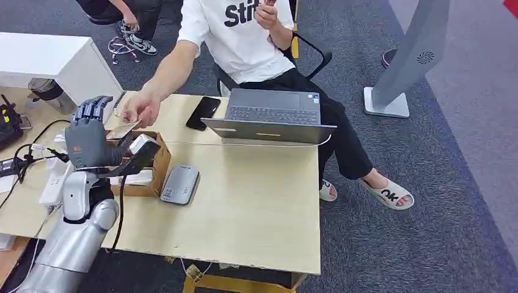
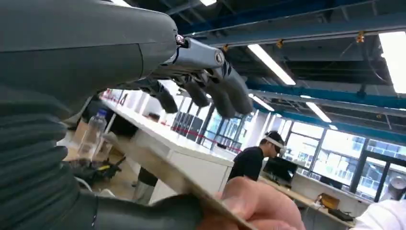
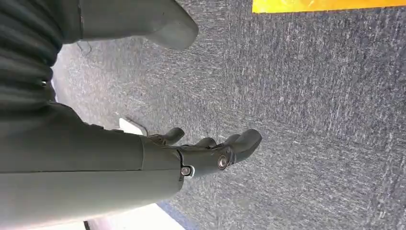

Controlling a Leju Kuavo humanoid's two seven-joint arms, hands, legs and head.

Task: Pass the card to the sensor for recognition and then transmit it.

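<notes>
One card [image 1: 122,130] is sitting between the robot's left hand [image 1: 90,135] and a person's hand [image 1: 140,108], just above the open cardboard box [image 1: 160,160] at the left of the wooden table [image 1: 256,201]. In the left wrist view the card [image 2: 163,172] is lying flat across the grey thumb, with the person's fingertip pressing on its far end, while the darker fingers [image 2: 210,93] are arching well above it, spread and not touching it. The left hand is raised upright, palm toward the person. Just beside the box a grey sensor [image 1: 179,184] is lying flat on the table. Farther back, a black phone [image 1: 202,113] and an open laptop [image 1: 273,116] are resting near the seated person. The right hand [image 3: 210,153] is hanging over grey carpet, its fingers open and extended and holding nothing.
</notes>
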